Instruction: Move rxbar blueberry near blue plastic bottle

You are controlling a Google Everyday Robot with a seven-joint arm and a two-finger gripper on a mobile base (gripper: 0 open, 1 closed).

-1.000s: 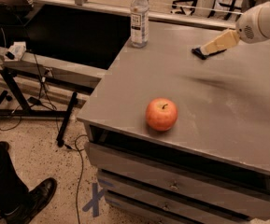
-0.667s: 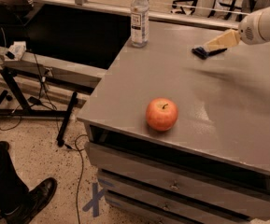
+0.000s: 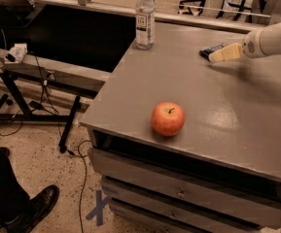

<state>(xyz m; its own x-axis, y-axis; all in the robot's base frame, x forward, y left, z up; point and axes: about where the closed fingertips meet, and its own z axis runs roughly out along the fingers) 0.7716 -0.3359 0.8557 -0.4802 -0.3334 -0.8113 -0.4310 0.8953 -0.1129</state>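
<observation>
The rxbar blueberry (image 3: 211, 51) is a small dark blue wrapper with white lettering, lying on the grey table at the back right. My gripper (image 3: 219, 54) reaches in from the right on a white arm and is open above the bar, with its pale fingers (image 3: 226, 53) covering most of the bar. The blue plastic bottle (image 3: 145, 18), clear with a white cap and dark label, stands upright at the table's back left corner, well to the left of the gripper.
A red-orange apple (image 3: 167, 119) sits near the table's (image 3: 227, 110) front edge. Drawers are below the tabletop. A black stand with cables (image 3: 28, 96) is on the left, and a person's shoe (image 3: 33, 208) is on the floor at bottom left.
The gripper has moved down, toward the bar. The apple and bottle have not moved.
</observation>
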